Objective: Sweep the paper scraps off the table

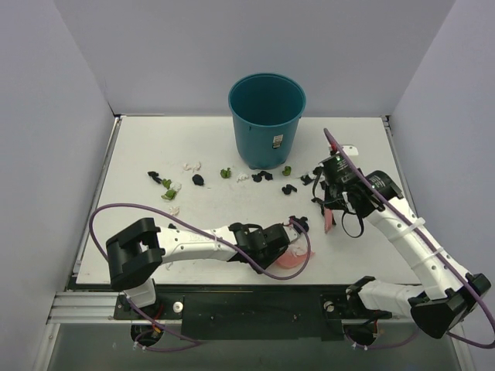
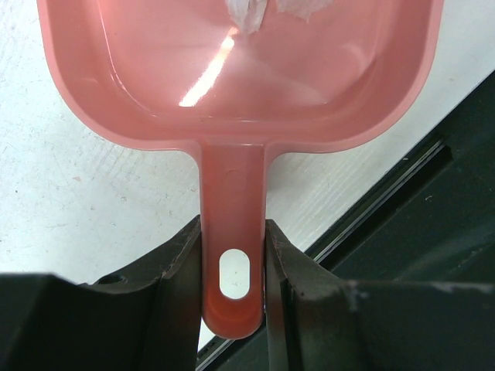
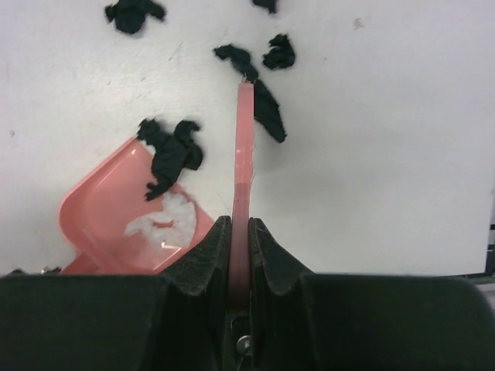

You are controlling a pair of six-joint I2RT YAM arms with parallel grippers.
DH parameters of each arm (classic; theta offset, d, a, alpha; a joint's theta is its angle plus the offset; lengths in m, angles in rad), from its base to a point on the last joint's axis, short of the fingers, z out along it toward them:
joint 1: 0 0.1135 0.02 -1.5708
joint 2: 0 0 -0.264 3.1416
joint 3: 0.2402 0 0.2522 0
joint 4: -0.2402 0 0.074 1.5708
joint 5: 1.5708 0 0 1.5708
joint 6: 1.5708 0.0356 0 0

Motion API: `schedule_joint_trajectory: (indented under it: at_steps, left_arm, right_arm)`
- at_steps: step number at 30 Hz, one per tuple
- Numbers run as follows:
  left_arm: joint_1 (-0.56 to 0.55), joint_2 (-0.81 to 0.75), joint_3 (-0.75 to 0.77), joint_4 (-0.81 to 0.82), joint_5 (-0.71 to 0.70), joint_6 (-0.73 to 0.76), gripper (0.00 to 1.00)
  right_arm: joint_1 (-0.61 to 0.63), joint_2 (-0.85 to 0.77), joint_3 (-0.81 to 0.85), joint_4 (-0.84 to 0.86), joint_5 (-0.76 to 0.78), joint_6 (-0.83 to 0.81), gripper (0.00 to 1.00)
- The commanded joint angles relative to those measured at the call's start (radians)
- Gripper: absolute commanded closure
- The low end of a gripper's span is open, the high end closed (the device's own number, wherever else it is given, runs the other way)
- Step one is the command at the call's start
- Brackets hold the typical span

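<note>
Black, green and white paper scraps [image 1: 198,179] lie in a band across the middle of the white table [image 1: 155,139]. My left gripper [image 1: 267,246] [image 2: 233,232] is shut on the handle of the pink dustpan [image 1: 292,259] [image 2: 232,77], which rests near the front edge. White scraps [image 2: 247,11] lie inside the pan. My right gripper [image 1: 338,193] [image 3: 240,224] is shut on the thin pink brush [image 1: 328,220] [image 3: 244,139], seen edge-on. Its tip is in the air above black scraps [image 3: 267,108]. Another black scrap [image 3: 172,151] sits at the lip of the dustpan [image 3: 116,209].
A teal bin [image 1: 267,116] stands upright at the back centre, with scraps around its base. Grey walls close in the left, back and right sides. The table's front metal edge [image 2: 387,193] runs just beside the dustpan.
</note>
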Motion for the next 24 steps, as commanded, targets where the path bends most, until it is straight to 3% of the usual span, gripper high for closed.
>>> schedule_joint_trajectory:
  at_steps: [1,12,24]
  left_arm:
    - [0.016,-0.017,0.017,-0.022,0.024,0.015,1.00]
    - [0.051,-0.003,0.048,-0.054,0.052,0.047,1.00]
    - [0.077,0.032,0.077,-0.064,0.039,0.079,1.00]
  right_arm:
    - [-0.061,0.054,0.073,-0.019,0.184,-0.079,1.00]
    - [-0.190,0.335,0.175,0.034,0.254,-0.311,1.00]
    - [-0.147,0.394,0.146,0.114,-0.024,-0.403,1.00]
